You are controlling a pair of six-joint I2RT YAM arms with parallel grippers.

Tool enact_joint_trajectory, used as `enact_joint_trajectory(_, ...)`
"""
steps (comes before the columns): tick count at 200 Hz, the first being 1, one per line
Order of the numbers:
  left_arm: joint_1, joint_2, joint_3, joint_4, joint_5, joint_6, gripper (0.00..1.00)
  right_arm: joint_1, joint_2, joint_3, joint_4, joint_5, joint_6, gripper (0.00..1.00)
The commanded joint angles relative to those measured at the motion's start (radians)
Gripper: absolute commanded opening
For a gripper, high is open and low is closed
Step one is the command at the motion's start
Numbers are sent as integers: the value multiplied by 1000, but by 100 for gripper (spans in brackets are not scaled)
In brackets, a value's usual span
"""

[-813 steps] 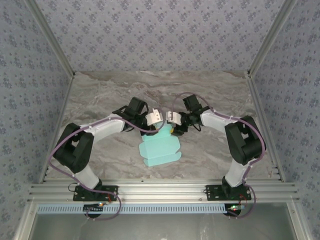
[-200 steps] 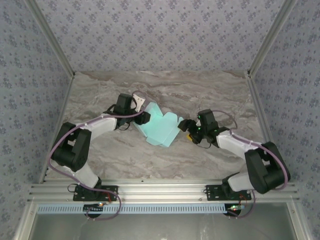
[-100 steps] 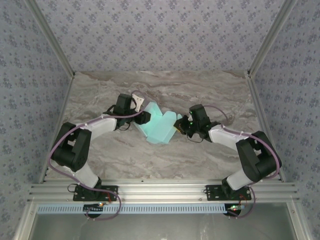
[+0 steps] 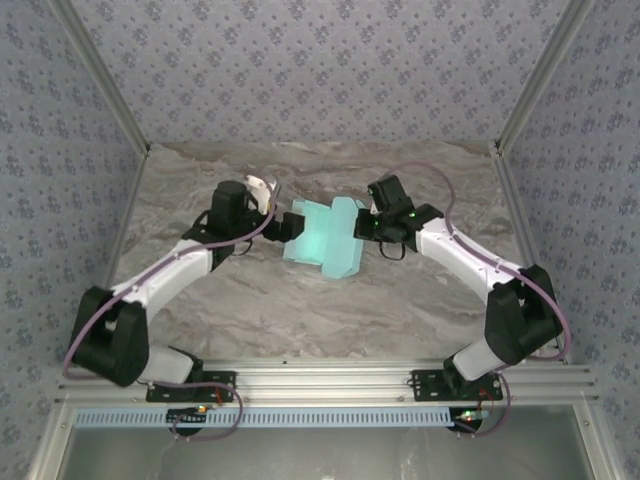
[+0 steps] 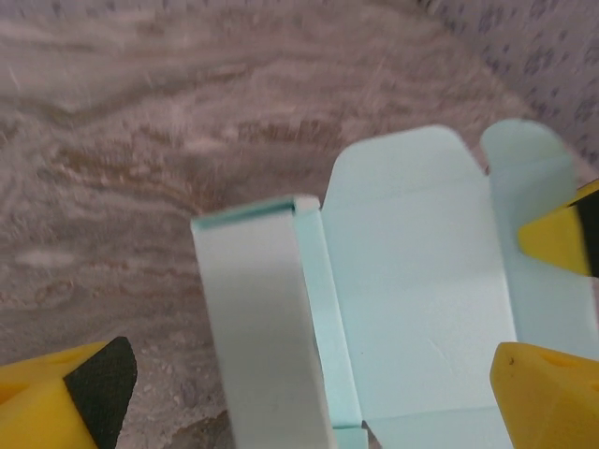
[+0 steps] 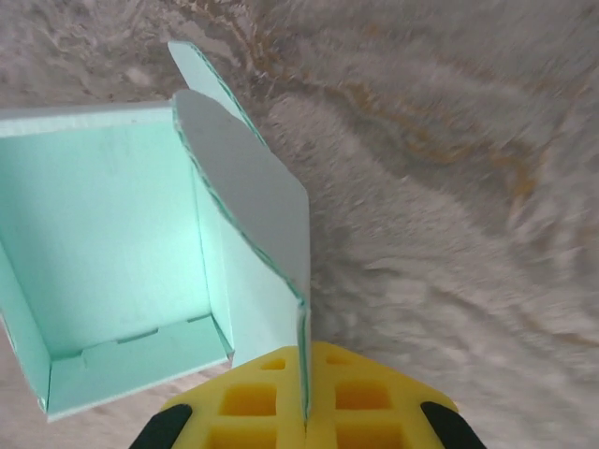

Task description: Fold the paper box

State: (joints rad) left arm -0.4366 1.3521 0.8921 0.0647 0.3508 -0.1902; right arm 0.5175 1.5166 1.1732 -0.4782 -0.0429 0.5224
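Note:
The paper box [image 4: 322, 236] is light cyan card, partly folded, lying at mid table between both arms. In the left wrist view the paper box [image 5: 412, 271] has one wall standing and a panel with rounded flaps lying flat. My left gripper [image 5: 309, 374] is open, its yellow fingertips [image 5: 80, 398] set wide on either side of the card without pinching it. From above, the left gripper [image 4: 285, 226] is at the box's left edge. My right gripper [image 6: 306, 412] is shut on the box's thin right wall [image 6: 267, 281], the open inside [image 6: 112, 243] lying to the left. The right gripper [image 4: 366, 228] is at the box's right edge.
The marble-patterned tabletop [image 4: 330, 310] lies bare between the box and the metal rail [image 4: 320, 382] at the near edge. Patterned walls [image 4: 320, 70] close in the back and both sides. A purple cable loops over the right arm [image 4: 440, 190].
The left gripper has opened and let go of the box. The right gripper has moved in and shut on the box's right wall. The box has shifted back and right.

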Motion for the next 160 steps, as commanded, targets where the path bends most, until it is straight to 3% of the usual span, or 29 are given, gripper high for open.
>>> enact_joint_trajectory(1,4,-95,-40,12,-92,-72,99,14,-8,135,-267,204,-355,0)
enact_joint_trajectory(29,18,-156,-71,-37,-105,-78,99,64,3,208,-346,357,-713,0)
enact_joint_trajectory(42,44,-141,-81,-39,-23,-93,100,101,2,198,-325,427,-885,0)
enact_joint_trajectory(61,52,-104,-94,-25,12,-114,99,134,15,201,-281,466,-1092,0)
enact_joint_trajectory(86,52,-85,-152,67,-7,-140,99,158,78,247,-274,417,-1298,0)
enact_joint_trajectory(118,49,-40,-203,150,1,-159,99,176,239,382,-333,401,-1404,0)
enact_joint_trajectory(160,11,-16,-274,285,-57,-144,99,210,322,499,-349,310,-1361,10)
